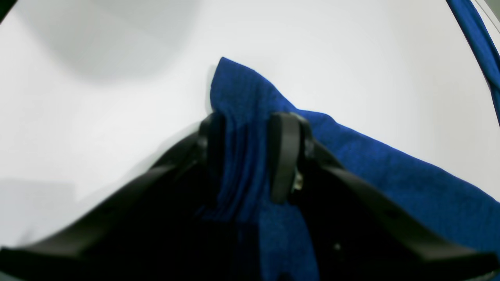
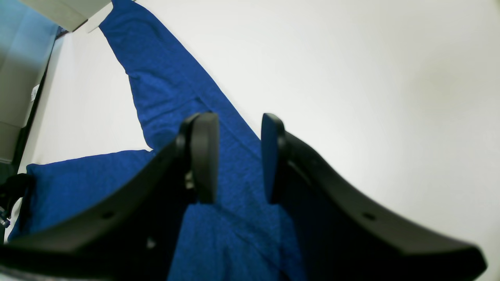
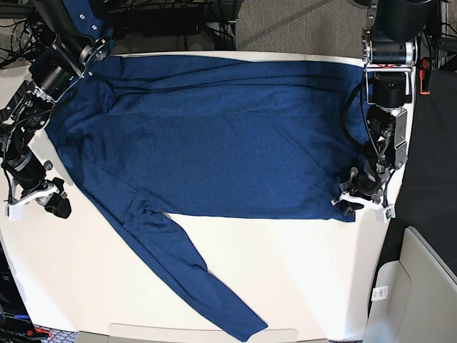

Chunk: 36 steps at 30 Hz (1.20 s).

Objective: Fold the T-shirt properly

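- A dark blue long-sleeved T-shirt [image 3: 214,136] lies spread flat across the white counter [image 3: 300,279], its body filling the far half of the top from one side to the other.
- One sleeve [image 3: 178,264] runs diagonally away from the body toward the counter's near edge, its cuff close to that edge.
- The left claw [image 1: 250,152] sits at the shirt's near corner on the right of the base view; a bunched fold of blue cloth stands pinched between its two black fingers [image 1: 283,156], with the corner's tip poking out beyond them.
- The right claw [image 2: 238,156] is on the other side of the shirt, its fingers [image 2: 205,156] parted partway, with blue fabric seen between them; the pictures do not show whether the pads are touching or gripping the cloth.
- Bare white counter lies beyond both claws.
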Each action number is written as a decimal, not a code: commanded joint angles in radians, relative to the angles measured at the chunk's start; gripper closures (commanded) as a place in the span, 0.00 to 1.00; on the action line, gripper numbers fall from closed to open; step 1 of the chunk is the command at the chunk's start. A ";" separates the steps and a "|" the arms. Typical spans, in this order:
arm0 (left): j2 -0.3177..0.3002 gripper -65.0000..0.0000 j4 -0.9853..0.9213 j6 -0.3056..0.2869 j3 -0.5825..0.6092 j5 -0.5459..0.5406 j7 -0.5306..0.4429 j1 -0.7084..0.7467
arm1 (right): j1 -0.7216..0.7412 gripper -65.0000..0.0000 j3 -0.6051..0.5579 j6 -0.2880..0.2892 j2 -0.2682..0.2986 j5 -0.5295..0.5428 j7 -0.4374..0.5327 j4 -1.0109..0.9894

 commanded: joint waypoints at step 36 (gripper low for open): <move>-0.004 1.00 0.359 -0.005 -0.050 0.002 0.174 0.092 | 0.179 0.70 -0.271 -0.203 0.006 -0.505 0.284 -0.304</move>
